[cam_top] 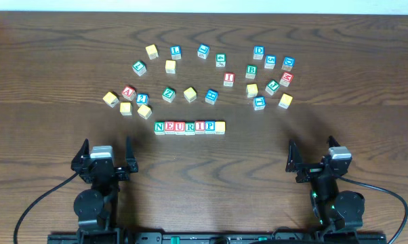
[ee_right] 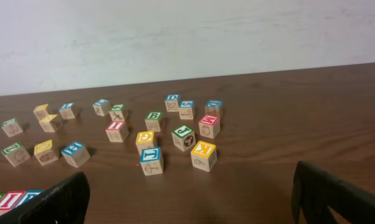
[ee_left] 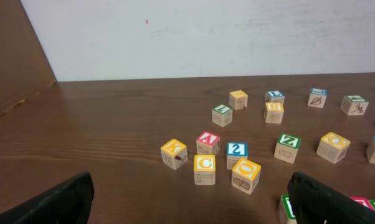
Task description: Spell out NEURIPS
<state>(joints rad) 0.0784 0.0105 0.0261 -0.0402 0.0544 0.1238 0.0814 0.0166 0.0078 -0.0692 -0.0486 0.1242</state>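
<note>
**A:** How many cubes are in the line?

**B:** Seven. They sit edge to edge in one straight row on the desk (cam_top: 55, 74), in front of the two arms and about midway between them. Left to right in the overhead view they are green N (cam_top: 159, 127), red E (cam_top: 169, 127), red U (cam_top: 179, 127), green R (cam_top: 190, 127), red I (cam_top: 200, 127), blue P (cam_top: 210, 127), and last a yellow-faced cube (cam_top: 220, 127) whose letter I cannot read.

**A:** And the others?

**B:** I make it twenty-four loose cubes (cam_top: 190, 94), spread in a wide arc beyond the row. None of them touches it. Among them are a red A (cam_top: 129, 92), a blue 2 (cam_top: 142, 99), a green Z (cam_top: 168, 94) and a blue D (cam_top: 259, 51).

**A:** What are they made of?

**B:** Pale wood. They are small and square-edged, and each top face has a coloured border of red, green, blue or yellow. The sides carry line drawings. The desk is dark brown with a long wood grain, and a plain white wall (ee_left: 175, 37) stands behind it.

**A:** And the hands?

**B:** There are two. Both are black with two fingers each, and both are spread wide and hold nothing. The left hand (cam_top: 108, 144) sits near the left end of the row but apart from it. The right hand (cam_top: 312, 146) is well off to the right.
</note>
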